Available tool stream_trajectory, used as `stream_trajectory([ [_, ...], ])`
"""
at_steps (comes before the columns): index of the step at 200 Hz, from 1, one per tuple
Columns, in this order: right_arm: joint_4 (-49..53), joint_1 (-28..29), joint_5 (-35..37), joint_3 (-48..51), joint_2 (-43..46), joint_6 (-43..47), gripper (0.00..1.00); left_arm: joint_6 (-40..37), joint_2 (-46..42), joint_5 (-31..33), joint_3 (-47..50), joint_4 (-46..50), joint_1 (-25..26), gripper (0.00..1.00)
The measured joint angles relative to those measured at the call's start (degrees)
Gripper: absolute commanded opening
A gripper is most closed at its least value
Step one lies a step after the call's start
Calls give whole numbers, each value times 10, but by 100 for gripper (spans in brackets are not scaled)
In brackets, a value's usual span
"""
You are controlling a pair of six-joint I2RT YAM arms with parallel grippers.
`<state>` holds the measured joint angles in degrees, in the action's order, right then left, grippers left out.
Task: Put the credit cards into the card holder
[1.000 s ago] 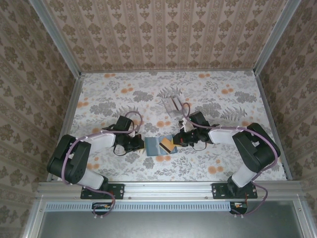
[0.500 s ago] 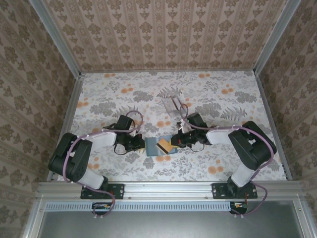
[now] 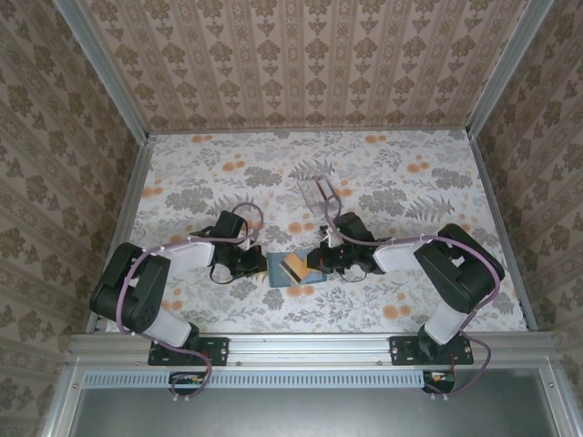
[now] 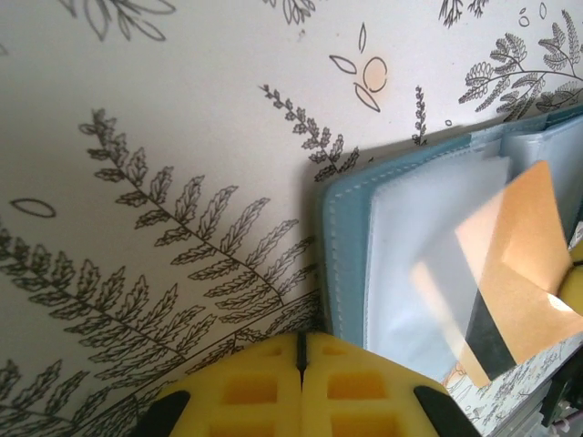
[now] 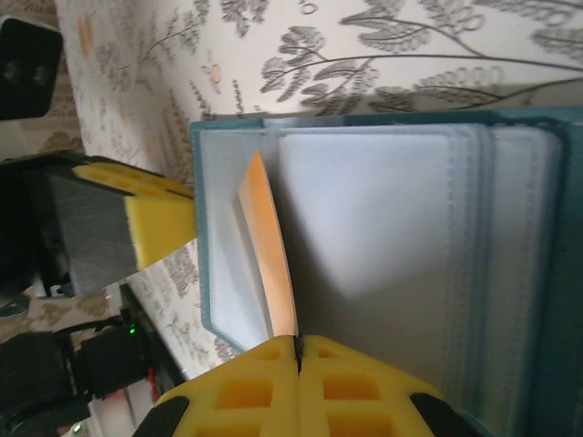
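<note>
Floral-printed table [image 3: 200,173] with patterned walls [image 3: 301,64] on three sides: your card holder [image 3: 284,267] lies open on the near half, between the two grippers. Your left gripper [image 3: 258,265] has its yellow pads [image 4: 255,382] pressed together, the tip right at a corner of the holder's left edge; whether it nips the cover, you cannot tell from these views. Your right gripper [image 3: 314,262] is clamped on the orange card [image 5: 266,237], which slants with its far end partly under a clear pocket of the holder, a dark stripe showing near the far end. Pale cards [image 3: 316,193] lie farther back on the table, well apart from the holder.
</note>
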<state>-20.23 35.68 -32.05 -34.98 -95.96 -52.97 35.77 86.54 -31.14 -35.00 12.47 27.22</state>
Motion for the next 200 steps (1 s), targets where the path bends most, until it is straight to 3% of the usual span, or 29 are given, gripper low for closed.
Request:
stream_trajectory([
  [46,-16,16,78,23,32,-27,0,2,4,-6,2,-12,1,5],
  [144,-40,111,254,56,69,-119,0,28,16,-33,13,-57,1,2],
  [200,-86,123,284,58,43,-146,0,37,24,-44,14,-76,5,1],
])
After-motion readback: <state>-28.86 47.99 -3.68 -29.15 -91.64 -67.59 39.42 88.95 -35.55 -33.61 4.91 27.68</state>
